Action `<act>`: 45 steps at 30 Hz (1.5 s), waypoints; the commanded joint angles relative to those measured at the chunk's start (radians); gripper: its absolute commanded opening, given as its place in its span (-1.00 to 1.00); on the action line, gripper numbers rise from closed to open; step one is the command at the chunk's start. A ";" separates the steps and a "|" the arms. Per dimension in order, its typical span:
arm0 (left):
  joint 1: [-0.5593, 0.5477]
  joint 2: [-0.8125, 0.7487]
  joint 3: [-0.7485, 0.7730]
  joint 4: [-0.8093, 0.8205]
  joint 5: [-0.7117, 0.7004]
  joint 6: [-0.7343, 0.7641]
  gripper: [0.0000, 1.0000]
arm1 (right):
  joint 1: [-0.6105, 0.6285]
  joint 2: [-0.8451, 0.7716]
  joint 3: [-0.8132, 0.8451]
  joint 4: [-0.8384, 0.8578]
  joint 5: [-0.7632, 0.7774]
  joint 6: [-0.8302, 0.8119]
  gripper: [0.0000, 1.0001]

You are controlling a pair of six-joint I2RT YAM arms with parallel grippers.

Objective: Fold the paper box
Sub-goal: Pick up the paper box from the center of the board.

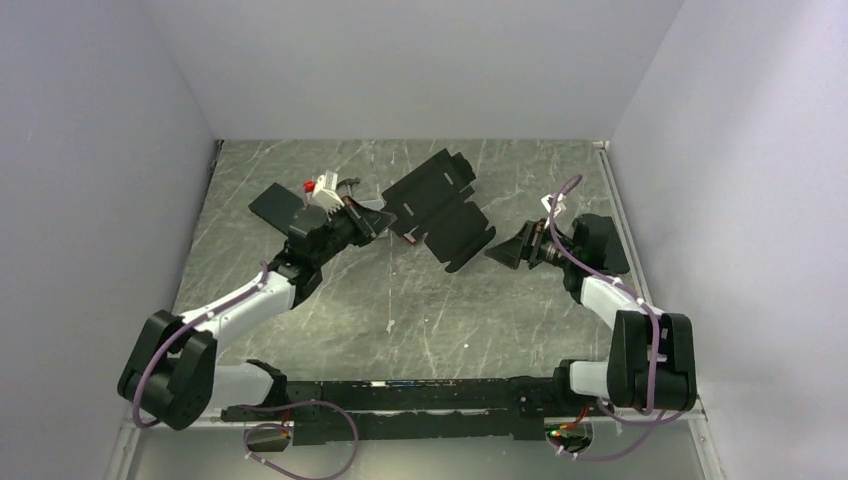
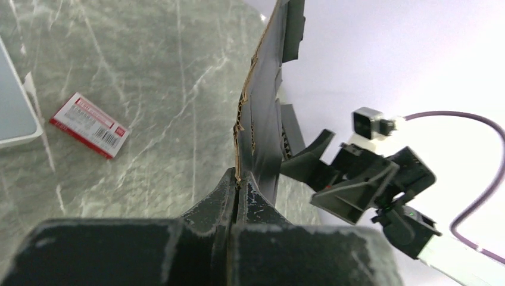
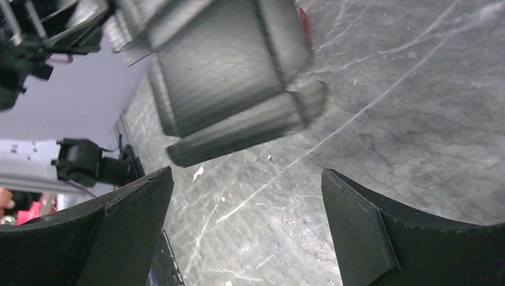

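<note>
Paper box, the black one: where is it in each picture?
Top external: the paper box is in the middle, towards the far side, pinched at its left edge by the left gripper.
Left wrist: the box is seen edge-on, rising up the middle from the shut gripper.
Right wrist: the box is blurred, at top centre.
Shared landmark: the grey marbled table shows in all three.

I see paper box (image 1: 440,208) matte black, raw edge brown | table (image 1: 400,310) grey-green marble, white veins | small packet (image 2: 89,124) red and white, black barcode stripes | cable (image 2: 455,112) purple
</note>
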 commanded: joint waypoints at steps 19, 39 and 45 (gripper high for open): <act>-0.080 -0.013 0.023 0.173 -0.039 -0.035 -1.00 | 0.116 0.130 -0.060 0.744 0.079 0.621 0.09; -0.065 -0.317 0.129 -0.525 -0.113 0.501 0.76 | 0.085 -0.027 0.297 -0.310 -0.122 -0.318 -1.00; -0.051 -0.374 0.136 -0.520 -0.044 0.712 0.78 | 0.085 -0.047 0.397 -0.664 -0.159 -0.688 -1.00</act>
